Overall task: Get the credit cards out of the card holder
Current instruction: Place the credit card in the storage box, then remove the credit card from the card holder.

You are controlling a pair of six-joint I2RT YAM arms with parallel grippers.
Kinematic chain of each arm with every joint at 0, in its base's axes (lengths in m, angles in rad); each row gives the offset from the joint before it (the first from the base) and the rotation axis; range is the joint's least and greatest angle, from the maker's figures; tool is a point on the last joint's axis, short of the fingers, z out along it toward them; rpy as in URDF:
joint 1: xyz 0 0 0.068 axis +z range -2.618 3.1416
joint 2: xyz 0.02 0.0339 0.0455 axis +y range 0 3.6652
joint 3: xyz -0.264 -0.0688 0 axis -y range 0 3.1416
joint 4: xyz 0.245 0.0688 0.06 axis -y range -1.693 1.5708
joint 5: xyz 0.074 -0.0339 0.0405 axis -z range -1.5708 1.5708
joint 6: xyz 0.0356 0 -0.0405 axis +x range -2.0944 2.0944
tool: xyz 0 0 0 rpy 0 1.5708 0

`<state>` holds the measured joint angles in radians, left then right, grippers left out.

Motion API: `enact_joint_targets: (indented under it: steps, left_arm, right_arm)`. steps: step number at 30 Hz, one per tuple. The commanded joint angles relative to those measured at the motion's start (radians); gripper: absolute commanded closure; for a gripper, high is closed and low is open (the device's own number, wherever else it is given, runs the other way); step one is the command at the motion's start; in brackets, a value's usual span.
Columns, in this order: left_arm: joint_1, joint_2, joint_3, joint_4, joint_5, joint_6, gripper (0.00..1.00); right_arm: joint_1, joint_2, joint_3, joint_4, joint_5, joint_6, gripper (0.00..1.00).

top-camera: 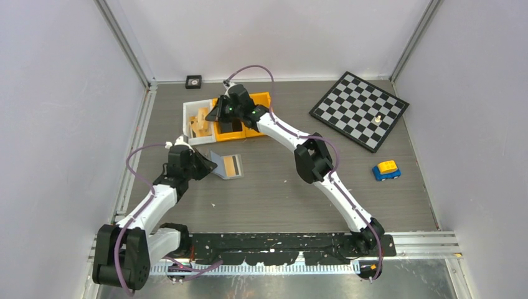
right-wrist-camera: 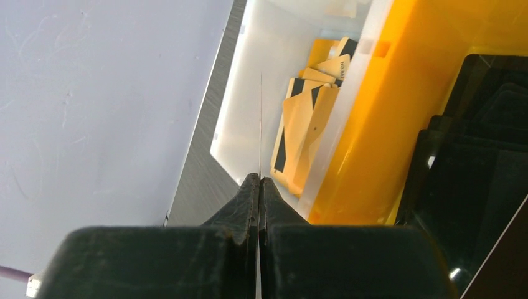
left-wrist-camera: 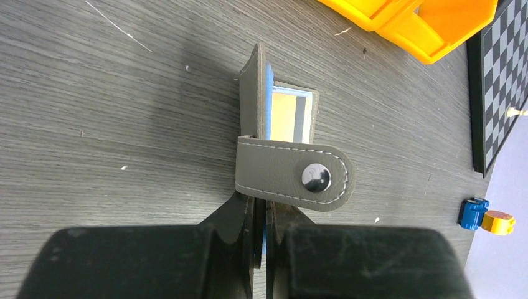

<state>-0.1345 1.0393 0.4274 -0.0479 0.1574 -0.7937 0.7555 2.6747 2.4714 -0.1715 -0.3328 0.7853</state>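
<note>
The card holder (top-camera: 227, 165) is a grey case with a snap tab, held open above the table. In the left wrist view the holder (left-wrist-camera: 249, 99) shows a pale blue card (left-wrist-camera: 268, 93) and a tan card (left-wrist-camera: 283, 118) inside, with the tab (left-wrist-camera: 292, 175) folded across. My left gripper (top-camera: 202, 167) (left-wrist-camera: 261, 202) is shut on the holder's near edge. My right gripper (top-camera: 216, 112) (right-wrist-camera: 259, 182) is shut on a thin card (right-wrist-camera: 260, 124) seen edge-on, held over the white bin (right-wrist-camera: 261, 56). The card's colour cannot be told.
The white bin (top-camera: 187, 121) holds several tan flat pieces with black stripes (right-wrist-camera: 305, 124). Orange bins (top-camera: 261, 98) (right-wrist-camera: 367, 149) stand beside it, holding black items. A chessboard (top-camera: 360, 109) lies at the back right, a blue-and-yellow toy car (top-camera: 386, 170) at the right, and a small black square (top-camera: 193, 81) by the back wall.
</note>
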Motion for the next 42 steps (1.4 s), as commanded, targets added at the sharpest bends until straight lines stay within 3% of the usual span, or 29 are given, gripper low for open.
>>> enact_joint_targets:
  steps: [1, 5, 7, 9, 19, 23, 33, 37, 42]
  left_arm:
    - [0.005, 0.007, -0.002, 0.074, -0.013, -0.015, 1.00]
    - [0.006, 0.017, 0.002, 0.077, -0.005, -0.013, 1.00]
    - [0.006, 0.017, 0.002, 0.086, 0.009, -0.007, 1.00]
    - [0.006, 0.015, 0.000, 0.094, 0.019, -0.002, 1.00]
    - [0.006, 0.029, 0.013, 0.115, 0.104, 0.026, 1.00]
    - [0.004, -0.014, 0.018, 0.123, 0.146, 0.014, 1.00]
    - [-0.013, -0.123, 0.048, 0.241, 0.317, -0.151, 1.00]
    - [-0.011, -0.045, 0.056, 0.466, 0.357, -0.240, 1.00]
    - [-0.014, 0.092, 0.045, 0.727, 0.440, -0.362, 1.00]
  right_arm:
    - [0.003, 0.033, 0.097, 0.050, 0.025, 0.014, 0.99]
    - [0.006, 0.039, 0.121, 0.056, 0.036, 0.018, 0.95]
    - [0.004, 0.014, 0.108, 0.034, 0.041, 0.006, 0.69]
    - [0.005, -0.049, 0.045, 0.015, 0.051, -0.025, 0.52]
    - [0.004, -0.647, -0.695, 0.032, 0.160, -0.174, 0.32]
    - [0.005, -0.850, -0.943, 0.024, 0.198, -0.168, 0.17]
    - [-0.033, -1.191, -1.468, 0.262, 0.131, -0.124, 0.13]
    - [-0.121, -1.257, -1.576, 0.415, 0.034, -0.078, 0.12]
    - [-0.213, -1.229, -1.712, 0.731, -0.127, 0.079, 0.12]
